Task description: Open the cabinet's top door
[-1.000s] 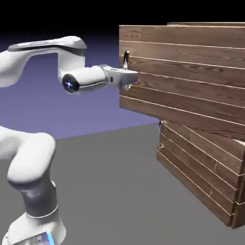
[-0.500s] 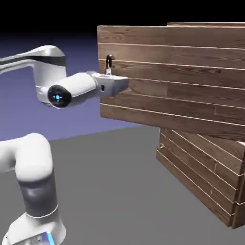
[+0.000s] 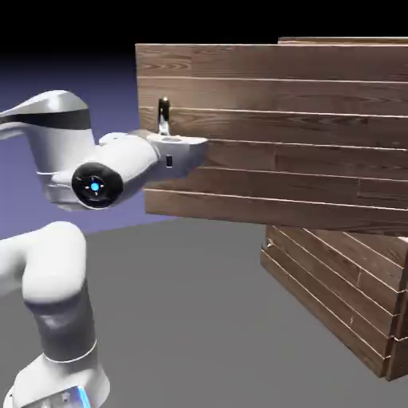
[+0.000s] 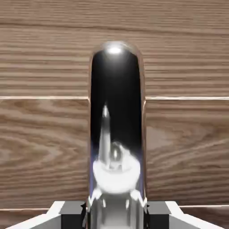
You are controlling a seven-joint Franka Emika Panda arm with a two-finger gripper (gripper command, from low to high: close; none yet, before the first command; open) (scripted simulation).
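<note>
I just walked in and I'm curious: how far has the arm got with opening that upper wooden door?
Well under way. The top door already stands swung out from the cabinet, its free edge far past the lower panel. In hand: the gripper has its jaws closed on the dark metal handle, which fills the hand view between them. Left: possibly a little more swing, then letting go.

Brown wood-grain planks with pale seams cover the top door (image 3: 279,135); its handle (image 4: 116,116) is dark, glossy metal
</note>
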